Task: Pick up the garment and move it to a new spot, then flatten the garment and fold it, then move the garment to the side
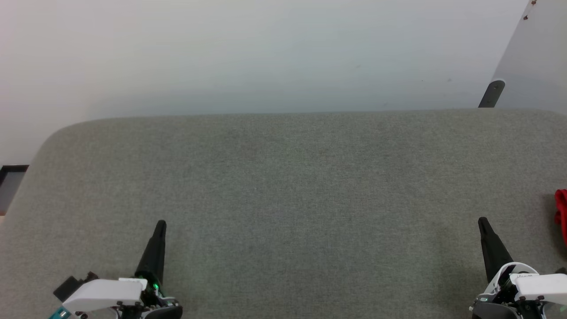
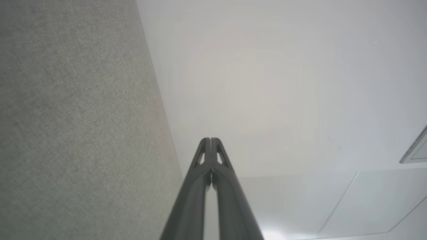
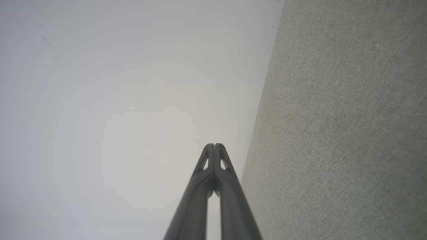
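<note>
- A grey fabric-covered worktop (image 1: pixel 283 177) spreads wide beneath a pale wall (image 1: pixel 266 53).
- The left gripper (image 1: pixel 160 225) sits at the lower left and the right gripper (image 1: pixel 483 221) at the lower right. Both sets of jaws are clenched tight, holding nothing.
- The garment (image 1: pixel 561 215) shows as a sliver of red on the worktop at the far right edge of the head view, beyond the right gripper and apart from it.
- Risk: most of the garment is out of sight, so a reach could catch one loose fold and drag it in bunched.
- Risk: jaws left clenched on approach would likely shove the cloth sideways instead of pinching it.
</note>
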You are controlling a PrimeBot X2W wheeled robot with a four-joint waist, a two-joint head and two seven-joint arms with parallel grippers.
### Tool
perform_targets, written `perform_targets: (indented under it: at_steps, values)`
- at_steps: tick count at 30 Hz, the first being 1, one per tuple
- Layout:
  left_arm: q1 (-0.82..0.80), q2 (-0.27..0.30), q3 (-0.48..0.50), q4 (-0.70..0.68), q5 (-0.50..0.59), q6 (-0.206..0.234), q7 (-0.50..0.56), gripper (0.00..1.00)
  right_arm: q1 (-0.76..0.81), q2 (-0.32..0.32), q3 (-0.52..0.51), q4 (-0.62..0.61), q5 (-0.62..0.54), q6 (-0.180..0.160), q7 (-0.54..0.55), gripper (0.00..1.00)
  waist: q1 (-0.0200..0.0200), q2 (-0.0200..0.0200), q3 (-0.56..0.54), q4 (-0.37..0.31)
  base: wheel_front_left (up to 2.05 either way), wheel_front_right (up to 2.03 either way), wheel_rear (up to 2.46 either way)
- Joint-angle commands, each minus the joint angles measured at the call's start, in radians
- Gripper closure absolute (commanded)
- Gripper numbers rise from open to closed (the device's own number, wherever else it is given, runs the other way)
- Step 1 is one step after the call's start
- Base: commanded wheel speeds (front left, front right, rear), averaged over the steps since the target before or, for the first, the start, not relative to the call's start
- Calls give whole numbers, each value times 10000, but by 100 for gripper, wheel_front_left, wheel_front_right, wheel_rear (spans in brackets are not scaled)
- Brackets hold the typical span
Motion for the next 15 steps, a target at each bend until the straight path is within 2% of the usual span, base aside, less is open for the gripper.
perform_targets:
  at_steps: [1, 15]
  values:
    - [-107, -29, 42, 15, -174, -4, 70, 100, -155, -28, 39, 30, 195, 4, 35, 100, 0, -1, 4, -9, 0, 0, 0]
    - [-187, -67, 82, 53, -514, -4, 167, 100, -184, -27, 46, 115, 583, 4, 98, 100, 0, -1, 22, -51, 0, 0, 0]
